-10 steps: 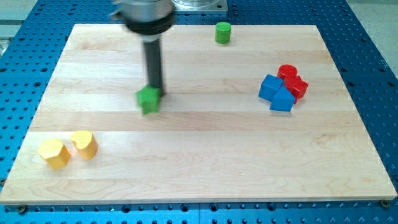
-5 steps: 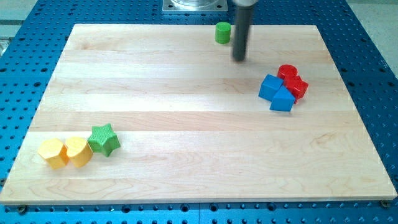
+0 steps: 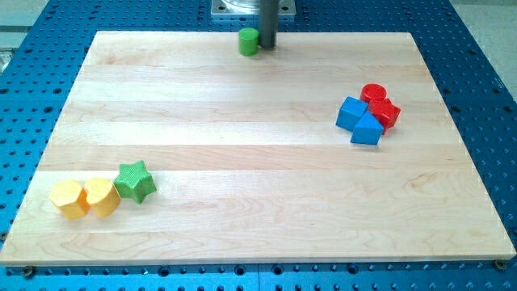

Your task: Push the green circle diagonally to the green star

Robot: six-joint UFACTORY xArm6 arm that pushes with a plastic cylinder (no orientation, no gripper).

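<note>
The green circle point(image 3: 248, 41) stands upright close to the top edge of the wooden tabletop point(image 3: 258, 202), a little left of that edge's middle. My tip point(image 3: 267, 46) is down on the board just beside the circle, on its right side, touching it or very nearly so; the picture does not settle which. I carry no gripper, only the dark rod, so there is nothing to open or close and nothing is held. The rod rises straight from the tip and leaves the view at the top, in front of a grey metal mount point(image 3: 234, 8) just beyond the board's top edge. The green star point(image 3: 135, 181) lies far from the circle, near the bottom-left corner, lying flat with its points outward. Touching the star's left side is a yellow block point(image 3: 102, 196), its shape rounded but not clear enough to name, and against that one, nearer the left edge, sits a second yellow block point(image 3: 69, 199) that looks six-sided. Near the right edge, about midway down it, four blocks are packed together: a red circle point(image 3: 372, 93) at the top of the group, another red block point(image 3: 388, 112) just below and right of it, its shape uncertain, a blue cube point(image 3: 351, 112) to their left, and a second blue block point(image 3: 367, 129) at the bottom of the group. The board rests on a blue perforated base point(image 3: 485, 48).
</note>
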